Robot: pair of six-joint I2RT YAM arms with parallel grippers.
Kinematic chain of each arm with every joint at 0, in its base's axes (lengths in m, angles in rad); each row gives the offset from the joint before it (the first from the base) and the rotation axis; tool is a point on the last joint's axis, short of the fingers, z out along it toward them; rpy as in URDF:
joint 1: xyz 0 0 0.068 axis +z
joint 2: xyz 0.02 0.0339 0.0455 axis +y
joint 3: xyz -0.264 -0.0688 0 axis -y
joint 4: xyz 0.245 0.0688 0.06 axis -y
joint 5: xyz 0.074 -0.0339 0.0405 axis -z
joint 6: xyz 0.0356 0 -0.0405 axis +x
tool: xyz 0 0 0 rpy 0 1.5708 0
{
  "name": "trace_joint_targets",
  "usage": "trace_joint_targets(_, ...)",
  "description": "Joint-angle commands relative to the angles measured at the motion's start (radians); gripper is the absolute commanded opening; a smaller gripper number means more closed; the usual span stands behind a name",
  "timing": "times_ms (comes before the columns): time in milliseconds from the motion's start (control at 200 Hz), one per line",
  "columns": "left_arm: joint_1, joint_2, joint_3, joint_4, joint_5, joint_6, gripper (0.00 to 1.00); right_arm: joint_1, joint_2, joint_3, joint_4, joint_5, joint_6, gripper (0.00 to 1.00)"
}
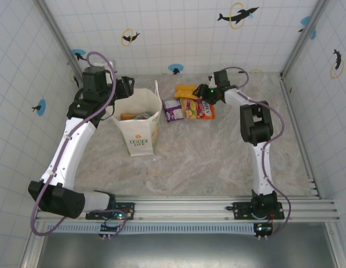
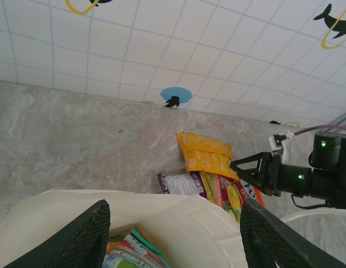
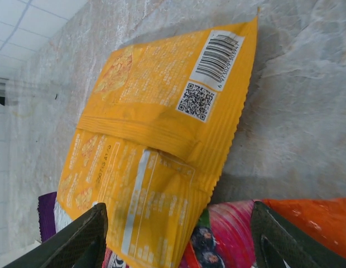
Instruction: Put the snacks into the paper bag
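Observation:
The white paper bag [image 1: 138,125] stands upright at the left, with a teal and red packet [image 2: 131,251] inside it. My left gripper [image 1: 130,92] is open over the bag's far rim [image 2: 178,209], which lies below its fingers. Right of the bag lies a pile of snacks: a yellow packet [image 3: 156,128] face down, a purple one [image 1: 172,110] and a red and orange one [image 3: 312,218]. My right gripper [image 3: 181,245] hangs open just above the yellow and red packets, holding nothing.
Tiled walls [image 1: 178,28] close the table at the back and both sides. Bare marble tabletop [image 1: 206,162] lies in front of the bag and the pile. The right arm's elbow [image 1: 255,124] stands to the right of the pile.

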Motion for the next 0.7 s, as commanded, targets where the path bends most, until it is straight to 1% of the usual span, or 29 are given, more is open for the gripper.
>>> trace_joint_targets(0,0.005,0.011,0.011,0.029,0.021,-0.003,0.63,-0.001,0.042,0.039,0.110,-0.078,0.071,0.68)
trace_joint_targets(195,0.003,0.017,0.011,0.035,0.025,-0.003,0.63,-0.001,0.096,0.044,0.217,-0.128,0.146,0.66)
trace_joint_targets(355,0.004,0.021,0.016,0.035,0.023,0.001,0.63,-0.001,0.140,0.075,0.252,-0.143,0.185,0.59)
trace_joint_targets(375,0.004,0.022,0.015,0.035,0.023,0.001,0.63,0.000,0.146,0.078,0.285,-0.146,0.193,0.59)
trace_joint_targets(450,0.004,0.025,0.018,0.034,0.024,0.002,0.63,-0.003,0.156,0.081,0.320,-0.165,0.212,0.51)
trace_joint_targets(565,0.005,0.024,0.022,0.034,0.030,0.005,0.62,0.000,0.146,0.077,0.331,-0.179,0.206,0.34)
trace_joint_targets(696,0.004,0.017,0.024,0.039,0.039,0.011,0.62,-0.001,0.076,0.003,0.354,-0.152,0.177,0.23)
